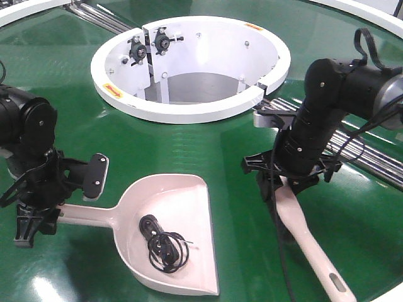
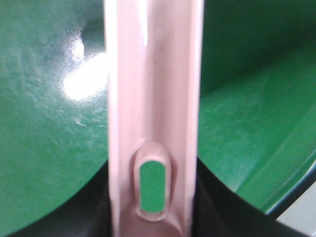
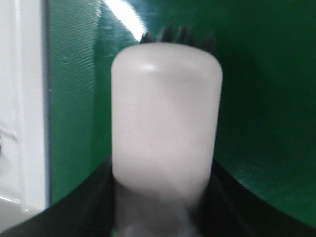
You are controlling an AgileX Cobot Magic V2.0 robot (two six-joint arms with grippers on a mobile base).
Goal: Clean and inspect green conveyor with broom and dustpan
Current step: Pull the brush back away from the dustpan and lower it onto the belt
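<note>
Broom [image 1: 308,242]: near right part of the green conveyor [image 1: 239,167], with its slotted handle end pointing at the near edge and reaching the bottom of the front view, and its head end under the right tool
Dustpan [image 1: 182,201]: near left of centre, lying on the belt with its open lip facing right and its handle running left into the left tool
Cord [image 1: 162,246]: black coil lying inside the pan, towards its near wall
Left tool [image 1: 60,207]: closed on the dustpan handle close to the hang slot, near the conveyor's left edge
Right tool [image 1: 291,182]: clamped on the broom just behind the head
Open room: a bare strip of belt between the dustpan lip and the broom, and more bare belt between both tools and the hub
White ring hub [image 1: 189,112]: middle of the belt, beyond the pan and apart from both tools, with the right arm the nearer one
Chrome roller strips [image 1: 368,157]: right of the hub, passing behind the right arm
Far edge: white rim curving across both far corners
Hidden: the broom head is covered by the right tool in the front view, and only dark bristle tips show past it in the blurred wrist view; the left arm is cut off at the frame edge
</note>
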